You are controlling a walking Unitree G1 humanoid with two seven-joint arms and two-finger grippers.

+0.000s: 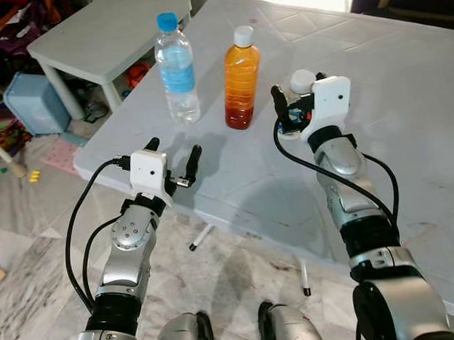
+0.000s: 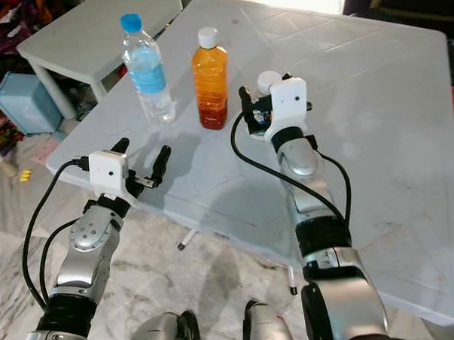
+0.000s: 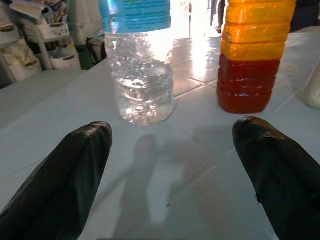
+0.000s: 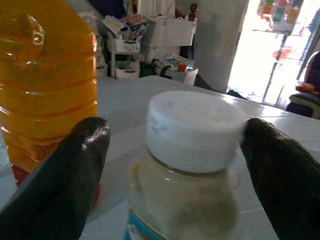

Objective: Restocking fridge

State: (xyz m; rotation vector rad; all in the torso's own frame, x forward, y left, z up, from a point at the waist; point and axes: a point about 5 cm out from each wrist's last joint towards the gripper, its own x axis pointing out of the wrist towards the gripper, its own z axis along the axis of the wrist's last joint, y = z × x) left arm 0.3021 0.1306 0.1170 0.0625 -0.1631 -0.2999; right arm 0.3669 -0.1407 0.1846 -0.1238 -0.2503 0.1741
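Small white-capped bottle [image 4: 187,165] sits between my right gripper [image 1: 293,107]'s spread fingers, just beside the orange bottle [image 1: 241,79]; closing crooked could topple both, my left gripper [image 1: 174,159] hanging open.

left gripper [image 1: 174,158] spread, right gripper [image 4: 175,150] spread

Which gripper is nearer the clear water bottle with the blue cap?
Left. The left gripper sits open just in front of the clear water bottle; the right gripper is past the orange bottle.

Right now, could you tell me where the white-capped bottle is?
The white-capped bottle stands on the white table between the right gripper's open fingers, beside the orange bottle.
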